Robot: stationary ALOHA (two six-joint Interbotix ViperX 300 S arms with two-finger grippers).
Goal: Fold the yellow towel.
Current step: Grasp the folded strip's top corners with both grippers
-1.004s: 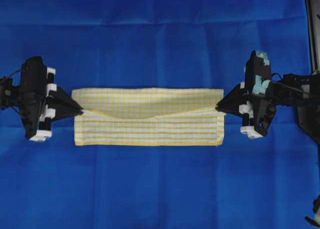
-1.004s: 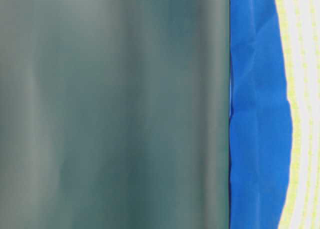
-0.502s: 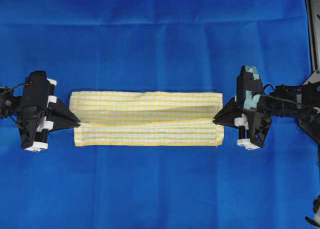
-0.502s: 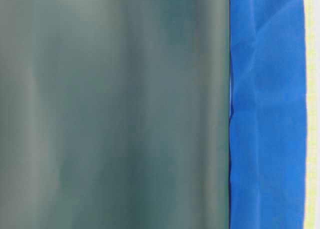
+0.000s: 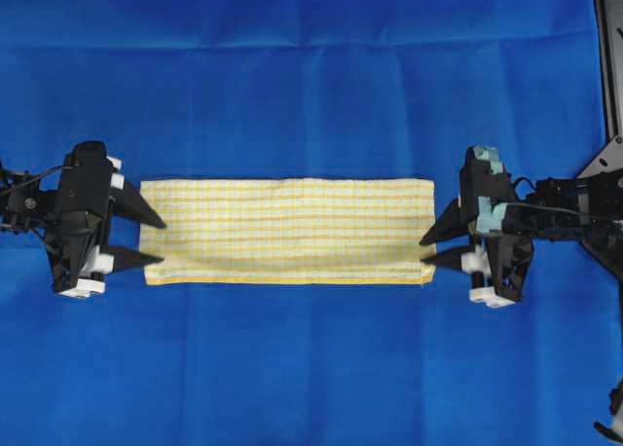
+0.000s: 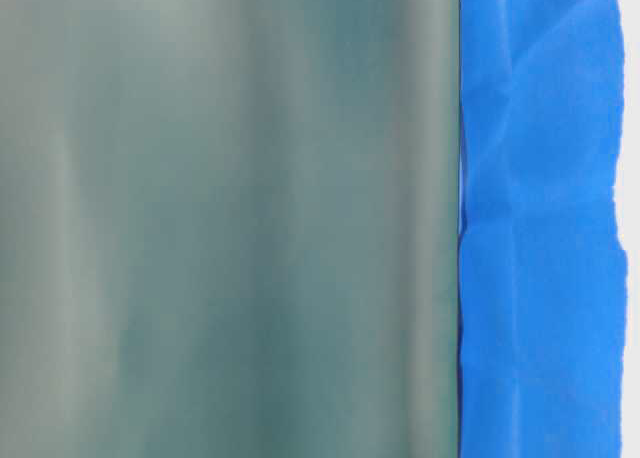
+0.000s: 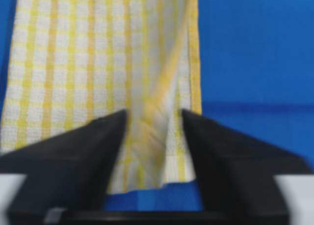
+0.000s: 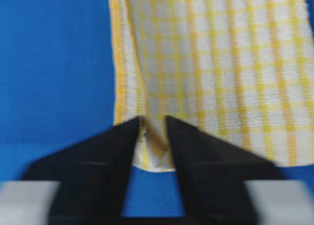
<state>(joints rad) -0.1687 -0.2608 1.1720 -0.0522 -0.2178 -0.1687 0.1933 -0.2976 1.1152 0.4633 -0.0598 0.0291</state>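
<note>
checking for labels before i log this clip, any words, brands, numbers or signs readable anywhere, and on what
None: no readable text in any view.
yellow towel: only a yellow check pattern and hems, no tag or print visible.
blue cloth: plain.
left gripper and right gripper: black fingers and white and teal parts, no marking legible.
Table-level view: mostly a blurred grey-green surface, nothing written.

The yellow towel (image 5: 287,231) is white with a fine yellow check and yellow hems. The cloth (image 5: 311,86) under it is plain deep blue. Both end effectors, left (image 5: 151,240) and right (image 5: 429,249), are black with white parts; the right carries teal patches.
</note>
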